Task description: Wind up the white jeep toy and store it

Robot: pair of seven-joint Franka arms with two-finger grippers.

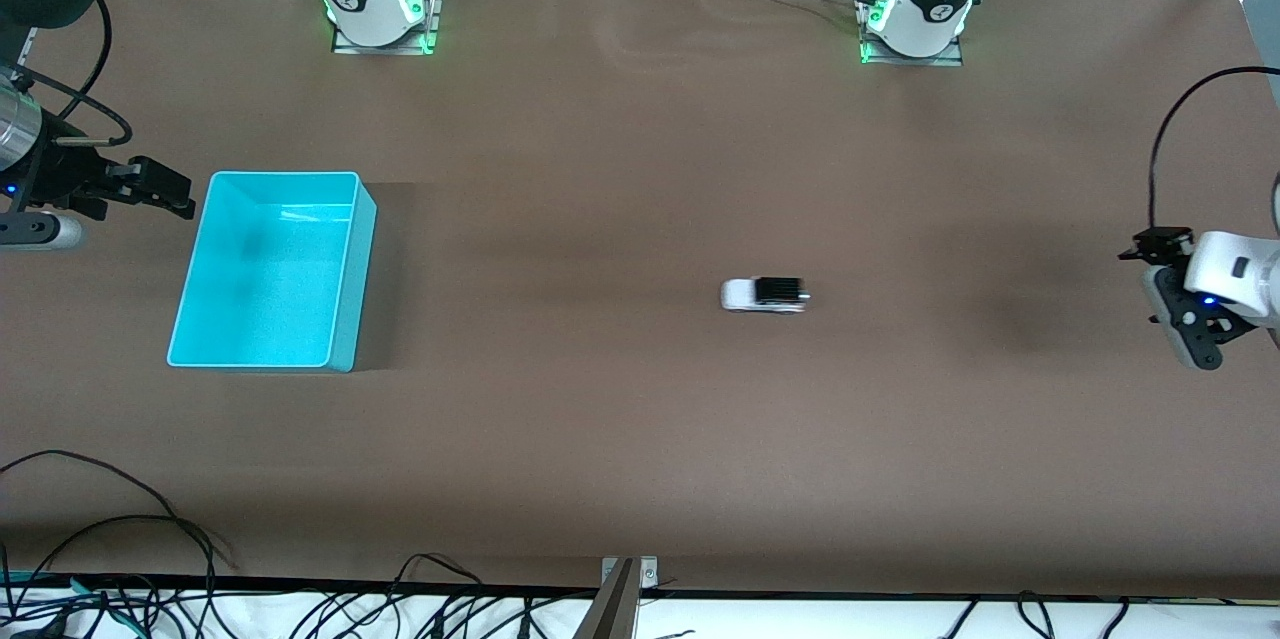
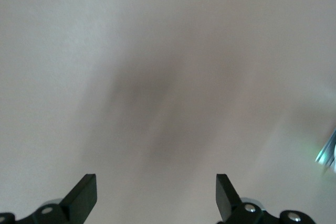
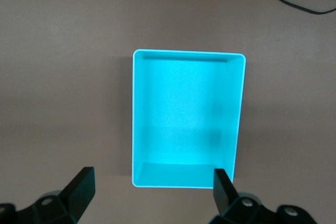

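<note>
The counter (image 1: 640, 439) carries a cyan bin (image 1: 270, 269) toward the right arm's end. Well apart from the bin, toward the left arm's end, sits the white jeep (image 1: 765, 294) — long axis pointing along the line from bin to left gripper (image 1: 1185, 304), which is the nearer one, jaws apart. The right gripper (image 1: 150, 187) waits beside the bin, jaws apart. Only the front view shows the jeep; the right wrist view shows the bin empty — the left wrist view, bare counter.

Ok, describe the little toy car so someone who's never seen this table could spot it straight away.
On the brown table, start at the big cyan bin toward the right arm's end, then look toward the left arm's end. Alone there sits the white jeep toy, tiny, white with a black roof panel.
</note>
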